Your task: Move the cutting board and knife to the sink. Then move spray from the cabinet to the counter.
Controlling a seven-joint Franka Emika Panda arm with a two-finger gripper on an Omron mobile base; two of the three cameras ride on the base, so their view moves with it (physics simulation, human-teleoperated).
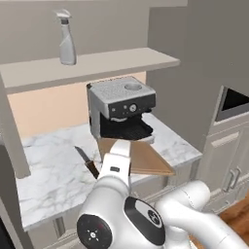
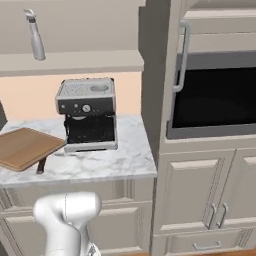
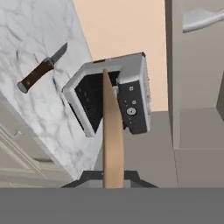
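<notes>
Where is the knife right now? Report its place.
The knife lies flat on the counter, left of the coffee machine, beside the raised cutting board in the left base view.

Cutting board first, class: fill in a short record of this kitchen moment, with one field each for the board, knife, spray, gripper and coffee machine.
cutting board: lifted off the counter, edge-on in the hand view, held in front of the coffee machine
knife: flat on the marble, apart from the board
spray: upright on the open cabinet shelf
gripper: shut on the cutting board's edge
coffee machine: on the counter below the shelf
</notes>
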